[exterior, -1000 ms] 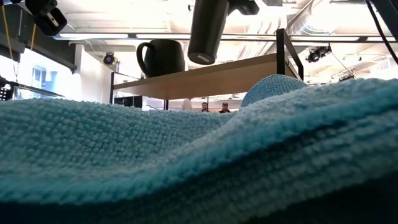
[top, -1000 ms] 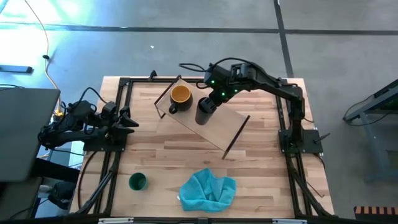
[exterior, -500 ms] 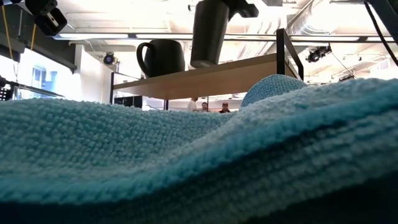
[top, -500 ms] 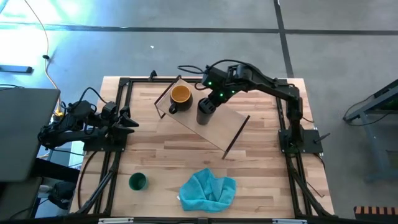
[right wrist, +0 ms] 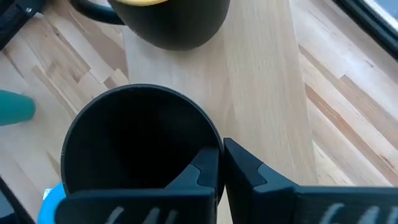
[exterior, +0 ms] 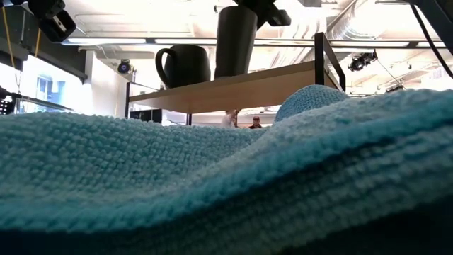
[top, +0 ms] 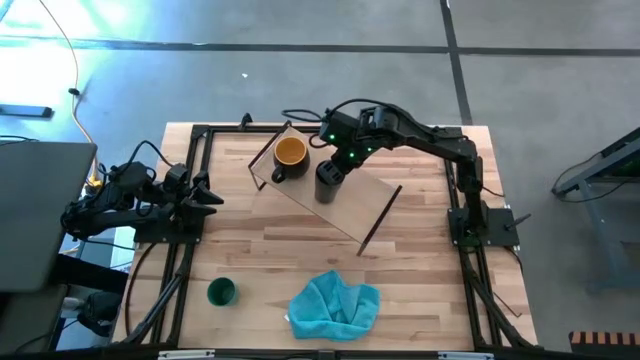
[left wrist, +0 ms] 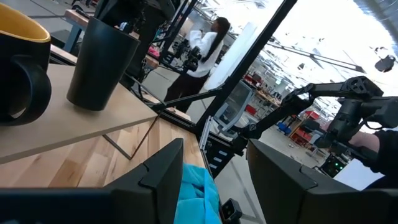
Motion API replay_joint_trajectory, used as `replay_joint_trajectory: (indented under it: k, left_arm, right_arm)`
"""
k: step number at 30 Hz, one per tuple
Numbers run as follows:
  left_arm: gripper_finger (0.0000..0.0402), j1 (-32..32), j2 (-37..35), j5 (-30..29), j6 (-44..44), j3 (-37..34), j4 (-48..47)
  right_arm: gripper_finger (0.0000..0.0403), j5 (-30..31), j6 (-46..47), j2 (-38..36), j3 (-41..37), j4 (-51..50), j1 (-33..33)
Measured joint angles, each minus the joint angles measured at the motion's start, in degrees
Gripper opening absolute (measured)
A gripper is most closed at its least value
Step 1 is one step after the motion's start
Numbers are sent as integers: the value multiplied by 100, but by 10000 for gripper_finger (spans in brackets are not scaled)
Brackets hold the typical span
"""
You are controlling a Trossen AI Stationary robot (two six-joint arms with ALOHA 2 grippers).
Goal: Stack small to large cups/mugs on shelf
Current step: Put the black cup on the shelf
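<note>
Right end effector [top: 334,168]: it is closed on the rim of the black cup [top: 329,181], one finger inside the wall and one outside, as is seen in the right wrist view.
Black cup: it is held upright on the shelf [top: 350,205], just beside the mug; in the low view its base [exterior: 233,71] is met by the board's top edge, though actual contact cannot be judged for certain.
Yellow-orange mug [top: 290,155]: it is stood upright on the shelf near the end closer to the left arm, its dark handle turned toward the front of the desk.
Shelf: the light wooden board is set at a slant across the back half of the desk [top: 250,250], on thin black end legs.
Green cup [top: 221,292]: it is placed upright on the desk near the front left corner, well apart from the shelf.
Teal-blue cloth [top: 335,304]: it is left crumpled on the desk at the front, right of the green cup.
Left end effector [top: 210,195]: it is parked over the desk's left edge with its fingers apart, and nothing is held.
Background: a person in a white top [left wrist: 205,53] is seen beyond the desk in the left wrist view.
</note>
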Motion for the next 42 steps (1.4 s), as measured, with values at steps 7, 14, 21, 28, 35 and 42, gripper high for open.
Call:
replay_joint_trajectory:
  k: [7, 14, 21, 28, 35, 42]
  left_arm:
    - [165, -2, 0, 0, 0, 0, 1]
    - [165, -1, 2, 2, -2, 0, -4]
    - [165, -1, 1, 2, -11, 0, -34]
    - [166, 1, 0, 2, -11, 0, -34]
    - [166, -1, 1, 5, -9, 0, -34]
    - [166, 1, 2, 7, -9, 0, -34]
  right_arm:
    - [0, 38, 32, 0, 0, 10, 0]
    - [0, 35, 35, 75, -2, 28, 0]
    - [0, 0, 35, 83, -2, -43, 0]
    - [0, -215, 16, 83, -2, -26, 2]
    - [3, -246, -29, 83, -2, -20, 2]
    - [28, -143, -28, 83, -2, -18, 2]
